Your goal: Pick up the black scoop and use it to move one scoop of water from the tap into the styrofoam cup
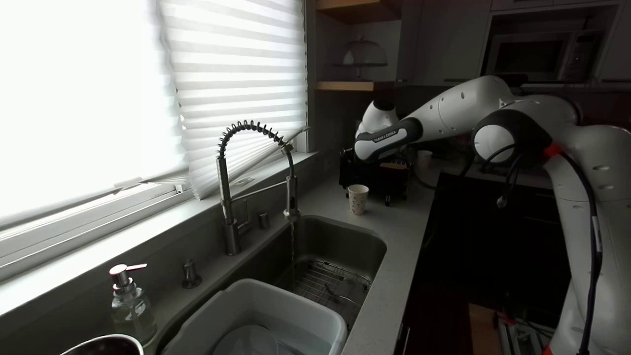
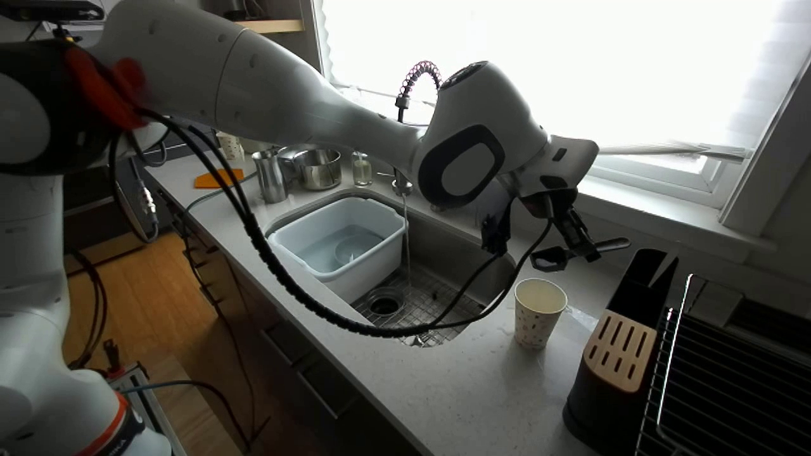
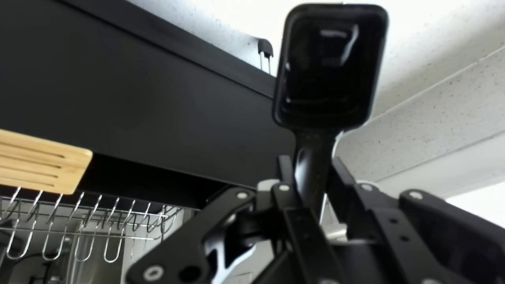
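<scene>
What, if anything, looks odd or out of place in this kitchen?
The pleated window blind hangs askew: its bottom slants steeply, one corner drooping, instead of hanging level. Also, the tap is running straight into the sink, though perhaps deliberately.

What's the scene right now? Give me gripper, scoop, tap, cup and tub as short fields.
Gripper: closed on the scoop at its handle
Scoop contents: cannot tell, only glints in a dark inside
Tap: running, stream falling into the sink beside the tub
Tub: in the sink, apparently with water inside
Cup: upright on the counter between sink and knife block; fill unclear
</scene>
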### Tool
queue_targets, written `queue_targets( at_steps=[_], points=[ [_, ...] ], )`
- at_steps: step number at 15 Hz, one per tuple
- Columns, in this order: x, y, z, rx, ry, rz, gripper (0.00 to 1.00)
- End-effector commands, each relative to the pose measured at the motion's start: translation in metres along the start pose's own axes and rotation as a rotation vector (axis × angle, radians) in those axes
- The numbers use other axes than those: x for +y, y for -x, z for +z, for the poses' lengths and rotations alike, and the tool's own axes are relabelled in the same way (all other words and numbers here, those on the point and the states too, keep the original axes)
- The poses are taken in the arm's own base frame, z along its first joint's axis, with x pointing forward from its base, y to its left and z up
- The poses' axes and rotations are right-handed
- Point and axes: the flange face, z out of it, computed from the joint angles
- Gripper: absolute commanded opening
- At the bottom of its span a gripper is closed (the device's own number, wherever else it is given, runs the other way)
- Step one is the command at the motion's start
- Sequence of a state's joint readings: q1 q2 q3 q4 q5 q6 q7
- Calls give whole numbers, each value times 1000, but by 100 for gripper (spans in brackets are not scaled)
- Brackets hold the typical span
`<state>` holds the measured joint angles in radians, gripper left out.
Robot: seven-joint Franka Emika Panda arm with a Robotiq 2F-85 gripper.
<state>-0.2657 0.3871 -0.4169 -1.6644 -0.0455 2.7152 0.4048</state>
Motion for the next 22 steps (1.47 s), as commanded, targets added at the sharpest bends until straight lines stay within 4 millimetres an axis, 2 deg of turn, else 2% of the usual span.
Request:
queue_targets(
  at_steps=[1,9,22],
  points=[
    [-5,-5,11,66,15,-37,6],
    [-14,-3,9,153,12,-109,6],
    [-8,2,1,200,61,-148,6]
  ],
)
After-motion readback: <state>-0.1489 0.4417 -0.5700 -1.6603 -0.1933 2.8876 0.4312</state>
